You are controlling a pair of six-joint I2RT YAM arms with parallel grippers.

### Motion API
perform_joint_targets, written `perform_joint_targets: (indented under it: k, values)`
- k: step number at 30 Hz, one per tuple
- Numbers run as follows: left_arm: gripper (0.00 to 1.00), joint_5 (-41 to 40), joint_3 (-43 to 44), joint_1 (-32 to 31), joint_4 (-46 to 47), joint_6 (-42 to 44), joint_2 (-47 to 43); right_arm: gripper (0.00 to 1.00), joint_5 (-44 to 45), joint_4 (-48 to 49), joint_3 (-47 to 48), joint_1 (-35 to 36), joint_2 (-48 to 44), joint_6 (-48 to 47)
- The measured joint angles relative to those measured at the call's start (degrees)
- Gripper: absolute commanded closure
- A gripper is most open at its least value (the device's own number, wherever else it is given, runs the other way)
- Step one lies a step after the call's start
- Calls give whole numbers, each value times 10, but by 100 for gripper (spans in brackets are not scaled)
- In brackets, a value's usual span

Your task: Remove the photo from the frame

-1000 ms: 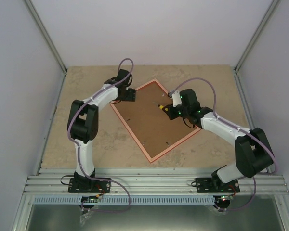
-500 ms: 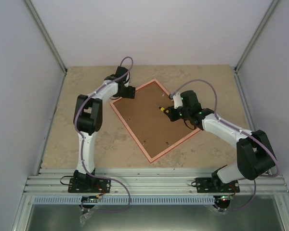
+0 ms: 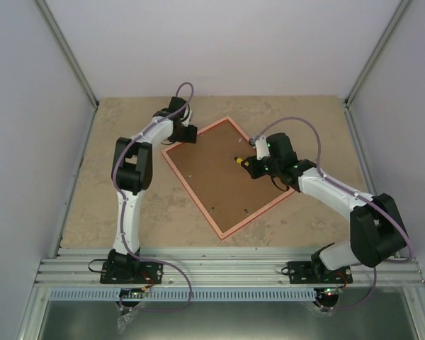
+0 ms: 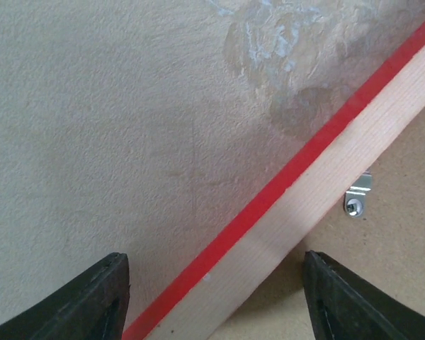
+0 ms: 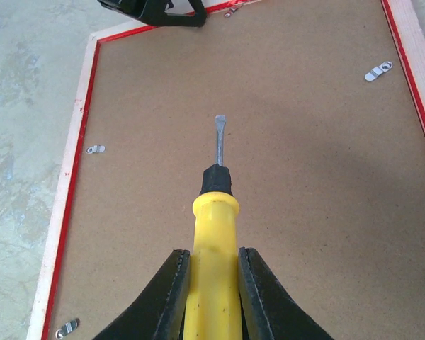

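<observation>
Currently the frame (image 3: 191,193) is lying face down on the mottled table (image 3: 149,217), with a brown board (image 3: 223,177) filling it. The left wrist view is showing its pale wood grain and red lip. The left gripper (image 4: 214,262) is hanging with jaws apart, straddling that rail. The right gripper (image 5: 211,276) is clamping a yellow-handled, flat-bladed screwdriver (image 5: 214,212) over the board.

Seen from the right wrist, a yellow-handled flat-blade screwdriver (image 5: 214,212) points to 12 o'clock over the brown backing board (image 5: 304,177); metal clips (image 5: 377,71) lie at its 1, 9 and 7 o'clock edges.
</observation>
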Motion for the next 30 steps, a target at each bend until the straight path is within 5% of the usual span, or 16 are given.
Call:
perform_joint_targets:
  k: [8, 30]
  values:
    - [56, 0, -7, 2, 3, 10, -5, 100, 0, -1, 0, 0, -2, 0]
    - [74, 12, -241, 2, 7, -101, -163, 100, -23, 8, -7, 3, 10, 0]
